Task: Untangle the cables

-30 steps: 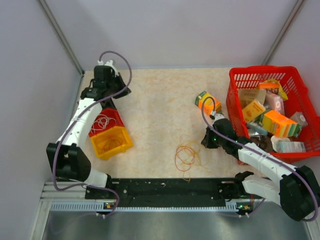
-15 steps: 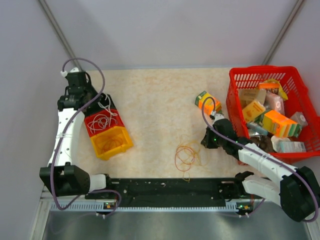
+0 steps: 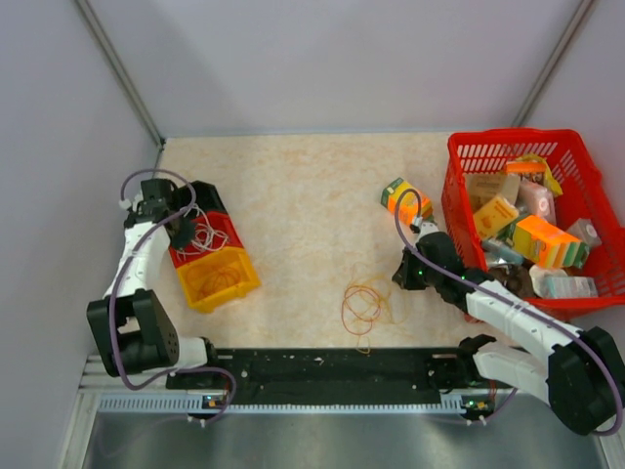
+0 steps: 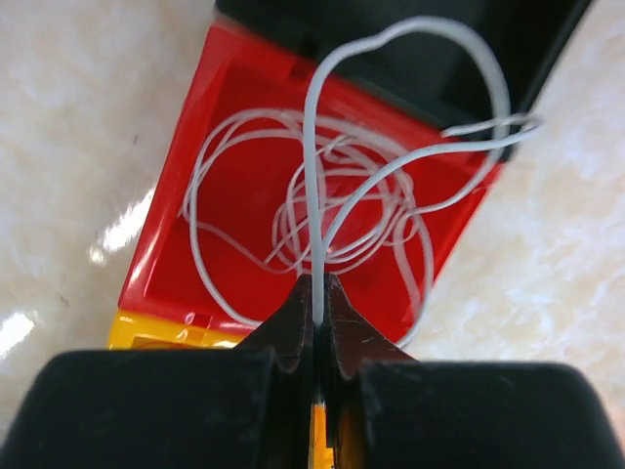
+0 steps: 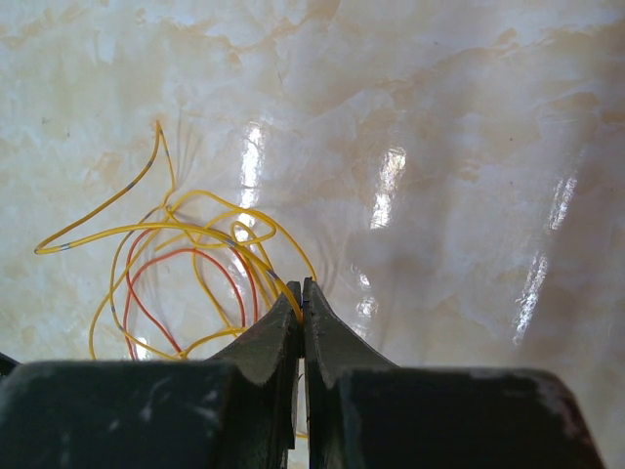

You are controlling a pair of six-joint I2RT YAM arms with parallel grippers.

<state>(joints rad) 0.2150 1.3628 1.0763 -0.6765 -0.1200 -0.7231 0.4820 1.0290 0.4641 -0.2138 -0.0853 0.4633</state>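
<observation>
Left pincer clamped on a thin white cable; its glossy loops coil inside the square red bin. Right pincer, well right of the bin, is closed on a fine yellow cable tangled with orange-red strands on the shiny marbled bench.

A robotics lab cell; white panels box in the tabletop; arms bolted to a rail.
</observation>
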